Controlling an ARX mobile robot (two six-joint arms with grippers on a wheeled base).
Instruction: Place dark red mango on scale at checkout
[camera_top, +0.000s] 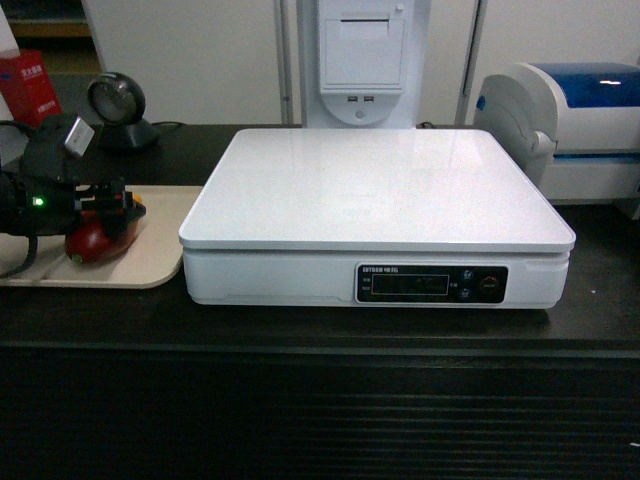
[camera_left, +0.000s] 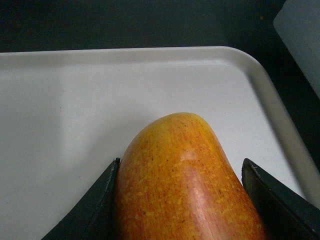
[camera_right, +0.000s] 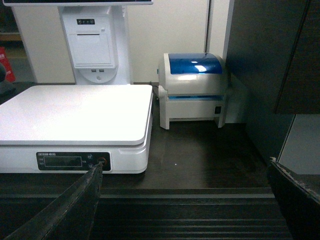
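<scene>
On the tray at the surface's left edge, left tool grips mango. Scale lies rightward. Right tool open, empty.

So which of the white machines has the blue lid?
The printer at the counter's right end: its curved top cover is blue. The flat scale in the middle is all white with a black display strip, and the tall kiosk behind is plain white.

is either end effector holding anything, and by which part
The left end effector grips the mango across its sides, on the tray. The right end effector holds nothing.
</scene>
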